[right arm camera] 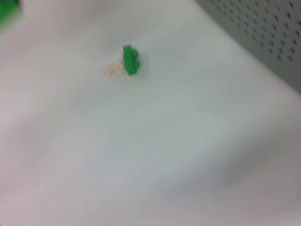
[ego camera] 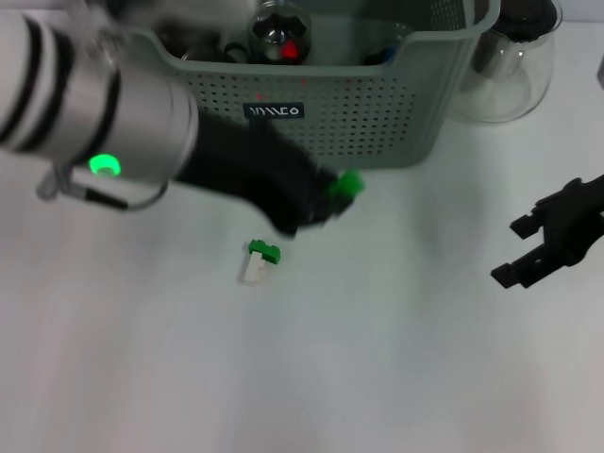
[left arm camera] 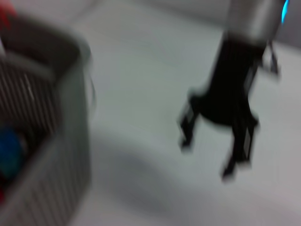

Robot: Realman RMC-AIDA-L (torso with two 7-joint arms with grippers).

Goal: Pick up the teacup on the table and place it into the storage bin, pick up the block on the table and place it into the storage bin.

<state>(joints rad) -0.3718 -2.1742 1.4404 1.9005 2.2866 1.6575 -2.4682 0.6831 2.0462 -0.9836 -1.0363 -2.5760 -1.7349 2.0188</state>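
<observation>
1. The left gripper point(ego camera: 326, 203) reaches in from the nine o'clock side and is clamped on a small green block point(ego camera: 348, 184), held just clear of the front wall of the storage bin point(ego camera: 377, 94), high above the table.
2. My reading is that the step in hand is carrying this block to the bin. Doing it well means rising toward twelve o'clock until the block clears the rim, moving over the open interior, and only then parting the jaws, since the bin already holds other items.
3. A second block, green and white point(ego camera: 258, 261), lies on the table point(ego camera: 377, 377) at about seven o'clock from the held one, apart from it.
4. The right gripper point(ego camera: 547, 243) hovers over the table at three o'clock, jaws apart and holding nothing.
5. No teacup is visible on the table; whether it is among the bin's contents I cannot tell.
6. A clear glass jug point(ego camera: 514, 57) stands just beside the bin at its two o'clock corner.
7. The left wrist view alone shows the bin's corner close up and the right gripper beyond. The right wrist view shows the green and white block point(right arm camera: 128, 61) on its side. Only the head view shows the grasp.
</observation>
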